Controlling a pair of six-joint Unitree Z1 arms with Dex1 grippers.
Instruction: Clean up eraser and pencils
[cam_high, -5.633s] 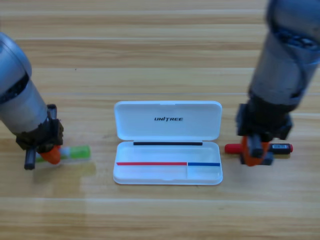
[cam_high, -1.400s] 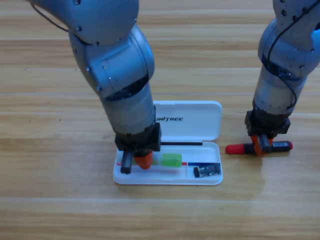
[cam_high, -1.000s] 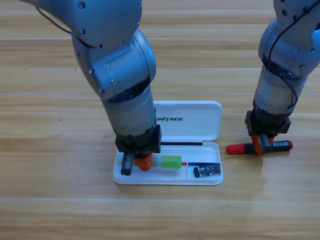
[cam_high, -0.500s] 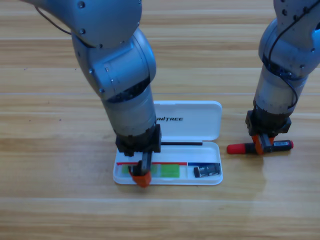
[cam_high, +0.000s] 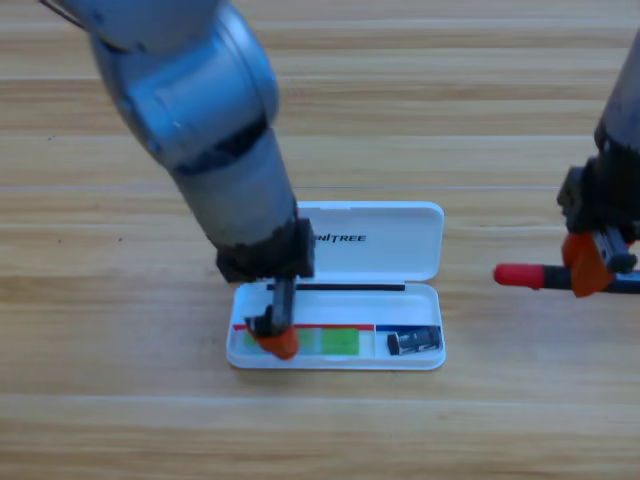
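High view, jaws first. Left gripper (cam_high: 274, 335) over the long tray compartment of the white case (cam_high: 337, 360), orange jaw tips at the near wall, apart and holding nothing; green pencil (cam_high: 338, 342) lying flat in that compartment just beside them. Half a second back the same jaws hung lower over the near rim; now drawn up and back a touch, arm leaning away to the upper left. Reads as a release done, one pencil stowed.

Right gripper (cam_high: 590, 268) clamped on the red-capped pencil (cam_high: 520, 275), red cap sticking out to the left, barrel mostly hidden behind the jaws. Half a second back this pencil lay on the table close to the case's right side; now further right, well apart from the case, apparently lifted. Reads as the second pickup under way.

Eraser (cam_high: 414, 342) in the small right compartment, unmoved against the last few frames.

Judged: two of three things stowed, red-capped pencil left to place.
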